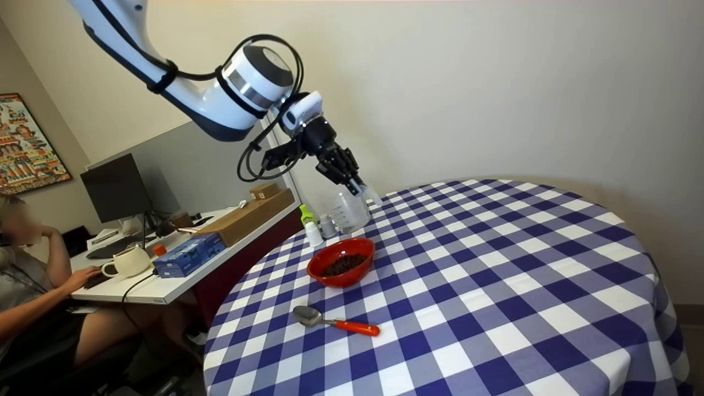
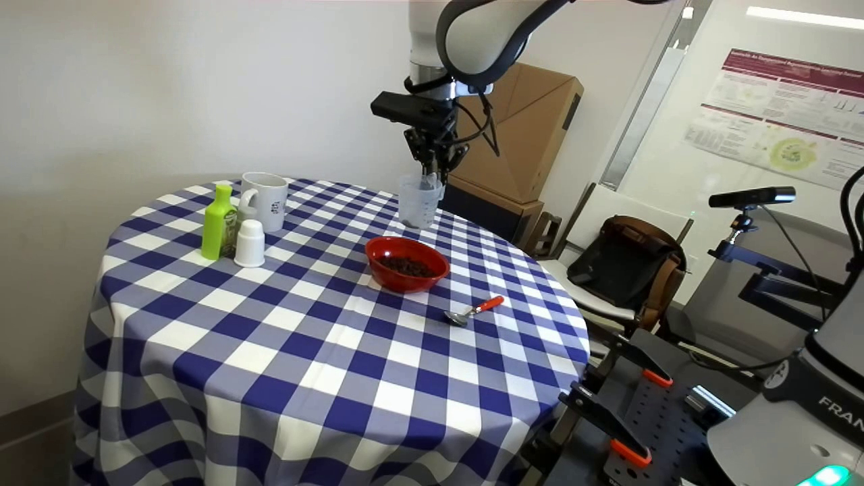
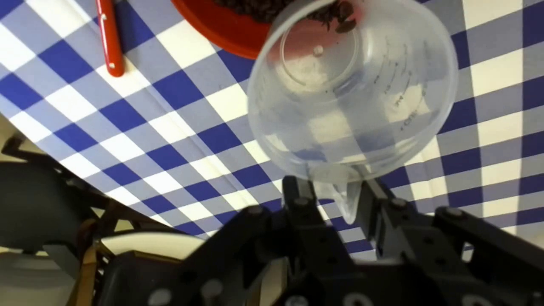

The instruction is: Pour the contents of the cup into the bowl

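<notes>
A clear cup with printed measuring marks shows in both exterior views [image 1: 351, 213] [image 2: 417, 202] and in the wrist view [image 3: 395, 106]. My gripper [image 1: 358, 188] [image 2: 433, 174] [image 3: 333, 187] is shut on the cup's side piece, which sits between the fingers. The cup hangs above the table, somewhat tilted, close to the bowl. A few dark pieces show at the cup's bottom; I cannot tell if all are inside. The red bowl [image 1: 346, 280] [image 2: 405, 282] [image 3: 238, 40] stands upright on the table and holds a pile of dark bits.
A spoon with a red-orange handle [image 1: 357, 328] [image 2: 487, 305] [image 3: 111, 46] lies near the bowl. A white shaker [image 1: 314, 235] [image 2: 250, 244], a green bottle [image 1: 306, 214] [image 2: 216, 226] and a white mug [image 2: 273, 202] stand on the checked tablecloth [image 1: 495, 286].
</notes>
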